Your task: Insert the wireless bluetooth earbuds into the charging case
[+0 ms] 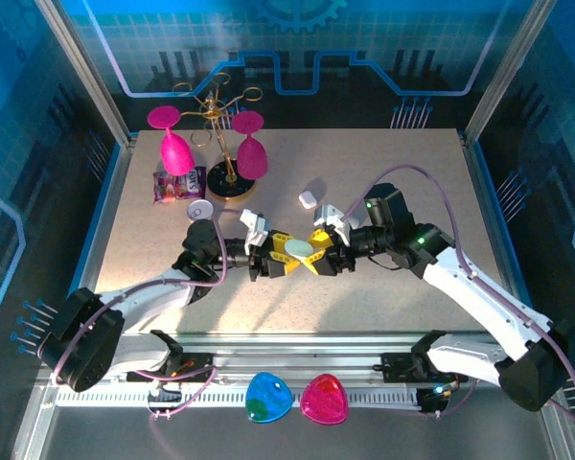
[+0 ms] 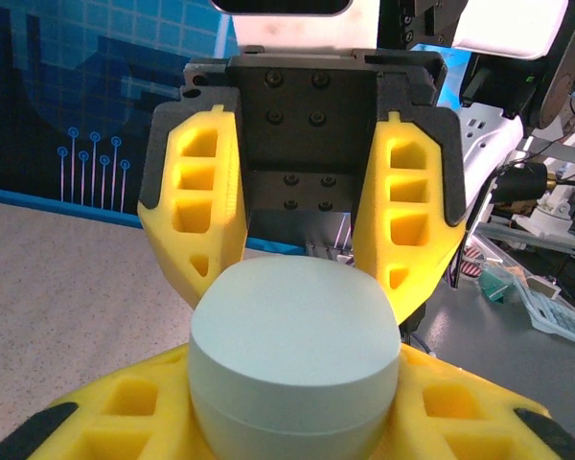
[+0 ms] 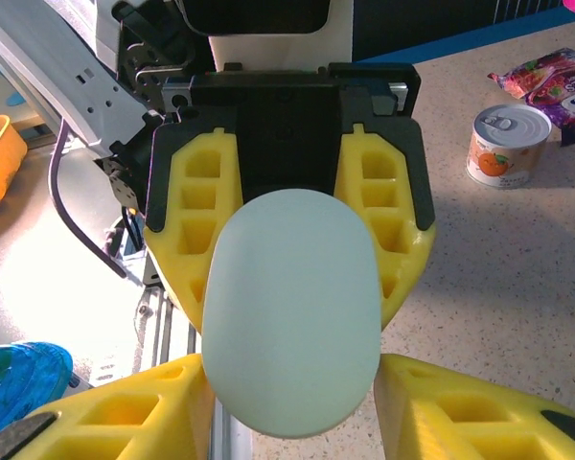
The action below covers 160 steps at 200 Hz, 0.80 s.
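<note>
A mint, pebble-shaped charging case (image 1: 303, 251) hangs high above the table's middle, lid closed, with both arms meeting on it. My left gripper (image 1: 289, 257) comes in from the left and is shut on the case (image 2: 295, 326), its yellow fingers (image 2: 125, 422) pressed on the case's lower sides. My right gripper (image 1: 317, 253) comes in from the right and is closing on the same case (image 3: 292, 307), which sits between its fingers (image 3: 441, 412). Each wrist view has the other gripper's yellow fingers flanking the case from behind. The earbuds are out of view.
A gold rack with pink glasses (image 1: 220, 144) stands at the back left, with a snack packet (image 1: 177, 184) and a small can (image 1: 200, 208) next to it. A small white rounded case (image 1: 309, 198) lies behind the grippers. Blue (image 1: 268, 398) and pink (image 1: 324, 400) shells rest on the front rail.
</note>
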{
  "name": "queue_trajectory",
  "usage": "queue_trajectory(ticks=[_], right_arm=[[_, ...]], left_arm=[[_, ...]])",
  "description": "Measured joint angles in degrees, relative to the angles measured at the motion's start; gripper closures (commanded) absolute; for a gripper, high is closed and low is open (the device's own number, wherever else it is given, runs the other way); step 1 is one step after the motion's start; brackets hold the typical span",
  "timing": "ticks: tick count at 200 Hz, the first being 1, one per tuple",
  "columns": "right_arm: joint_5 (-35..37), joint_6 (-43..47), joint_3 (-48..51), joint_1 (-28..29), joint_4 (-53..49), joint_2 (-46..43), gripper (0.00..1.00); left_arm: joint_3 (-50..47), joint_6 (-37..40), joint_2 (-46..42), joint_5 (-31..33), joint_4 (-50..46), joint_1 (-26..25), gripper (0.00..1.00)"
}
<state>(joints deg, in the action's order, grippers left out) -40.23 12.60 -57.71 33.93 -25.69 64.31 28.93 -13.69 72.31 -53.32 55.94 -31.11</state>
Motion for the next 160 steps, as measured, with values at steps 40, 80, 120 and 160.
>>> queue_trajectory(ticks=[40,80,120,160], right_arm=[[-0.9,0.2,0.0,-0.5,-0.5,0.7,0.6],[-1.0,0.2,0.0,-0.7,-0.9,1.0,0.6],[-0.9,0.4,0.0,-0.9,-1.3,0.9,0.66],[-0.6,0.3,1.1,-1.5,-0.4,0.9,0.67]], left_arm=[[0.3,-1.0,1.1,-0.9,0.3,0.3,0.74],[0.5,-1.5,2.1,-1.6,1.4,0.4,0.74],[0.6,-1.9,2.8,-2.1,1.9,0.5,0.53],[0.9,-2.7,2.8,-2.1,3.5,0.5,0.25]])
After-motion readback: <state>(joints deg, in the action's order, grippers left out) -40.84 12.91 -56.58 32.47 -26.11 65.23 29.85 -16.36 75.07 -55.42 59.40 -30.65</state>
